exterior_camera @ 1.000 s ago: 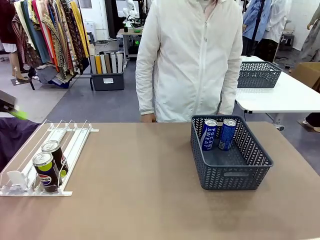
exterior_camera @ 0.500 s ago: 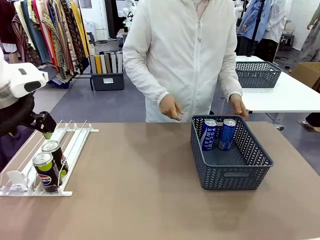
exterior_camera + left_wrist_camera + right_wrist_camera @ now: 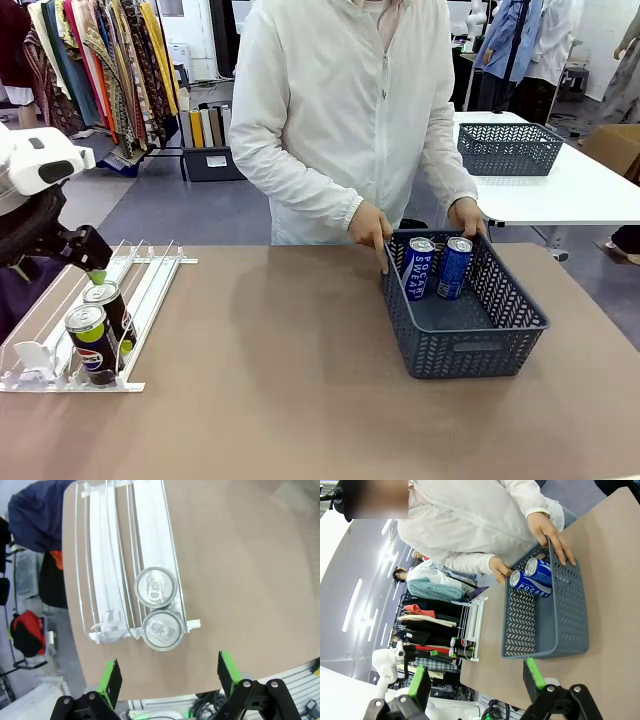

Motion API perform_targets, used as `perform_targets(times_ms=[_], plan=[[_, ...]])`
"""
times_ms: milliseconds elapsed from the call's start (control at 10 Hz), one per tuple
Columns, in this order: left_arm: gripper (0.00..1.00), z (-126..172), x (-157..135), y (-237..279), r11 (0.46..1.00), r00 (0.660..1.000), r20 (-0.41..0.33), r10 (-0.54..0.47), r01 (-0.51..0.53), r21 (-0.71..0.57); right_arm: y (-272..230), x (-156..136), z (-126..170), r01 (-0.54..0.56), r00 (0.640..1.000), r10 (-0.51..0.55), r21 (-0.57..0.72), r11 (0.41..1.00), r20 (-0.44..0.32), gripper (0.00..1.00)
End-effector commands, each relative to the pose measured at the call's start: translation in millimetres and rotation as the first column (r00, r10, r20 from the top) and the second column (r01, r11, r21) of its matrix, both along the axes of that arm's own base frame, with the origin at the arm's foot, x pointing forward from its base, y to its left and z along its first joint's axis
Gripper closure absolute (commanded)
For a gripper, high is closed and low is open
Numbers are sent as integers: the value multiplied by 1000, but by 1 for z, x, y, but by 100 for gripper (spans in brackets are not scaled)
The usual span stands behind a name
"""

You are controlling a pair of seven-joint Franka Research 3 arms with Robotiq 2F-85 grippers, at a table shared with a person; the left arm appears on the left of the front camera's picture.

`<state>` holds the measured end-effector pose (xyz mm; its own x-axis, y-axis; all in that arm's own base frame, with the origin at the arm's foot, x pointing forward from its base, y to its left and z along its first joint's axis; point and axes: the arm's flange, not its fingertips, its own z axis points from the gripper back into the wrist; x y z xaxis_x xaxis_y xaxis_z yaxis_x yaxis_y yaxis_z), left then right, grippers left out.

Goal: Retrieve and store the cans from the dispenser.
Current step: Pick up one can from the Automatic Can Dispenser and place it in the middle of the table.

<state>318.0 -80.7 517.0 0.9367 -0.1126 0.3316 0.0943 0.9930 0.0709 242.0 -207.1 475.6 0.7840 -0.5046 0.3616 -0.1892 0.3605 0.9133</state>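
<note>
Grey floor (image 3: pixel 190 215), rack of colourful clothes (image 3: pixel 110 70) at left, white table (image 3: pixel 570 195) at right, brown tabletop (image 3: pixel 280 400) nearest

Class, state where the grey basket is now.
Front view: the grey basket sits right of centre on the table, two blue cans at its far end, the person's hands on its far rim.

The brown worktop (image 3: pixel 280 390) carries two things. The dispenser (image 3: pixel 152 283) lies at its left side, its parallel lanes sloping down from the far end to the white stoppers nearest the robot. The dark grey lattice basket (image 3: pixel 470 357) stands right of the middle, toward the far edge, slightly turned and well apart from the dispenser.
</note>
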Motion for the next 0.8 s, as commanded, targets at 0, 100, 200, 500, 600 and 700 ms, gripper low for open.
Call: perform_targets(times_ms=[0,100,200,500,600,700], plan=[[0,-18,11,5,997,995,-80,59,-55,52,1,3,1,7,999,-8,11,1000,38,0],[0,-34,15,10,996,990,-122,77,-72,48,1,3,1,7,999,-8,11,1000,38,0],[0,-49,24,14,991,980,-150,131,-126,46,1,3,1,7,999,-8,11,1000,38,0],[0,-85,38,17,994,961,-264,77,-93,-49,1,3,1,7,999,-8,11,1000,38,0],[0,-92,43,17,993,960,-267,81,-102,-65,1,3,1,7,999,-8,11,1000,38,0],[0,-96,45,16,992,960,-272,70,-96,-83,1,3,1,7,999,-8,11,1000,38,0]])
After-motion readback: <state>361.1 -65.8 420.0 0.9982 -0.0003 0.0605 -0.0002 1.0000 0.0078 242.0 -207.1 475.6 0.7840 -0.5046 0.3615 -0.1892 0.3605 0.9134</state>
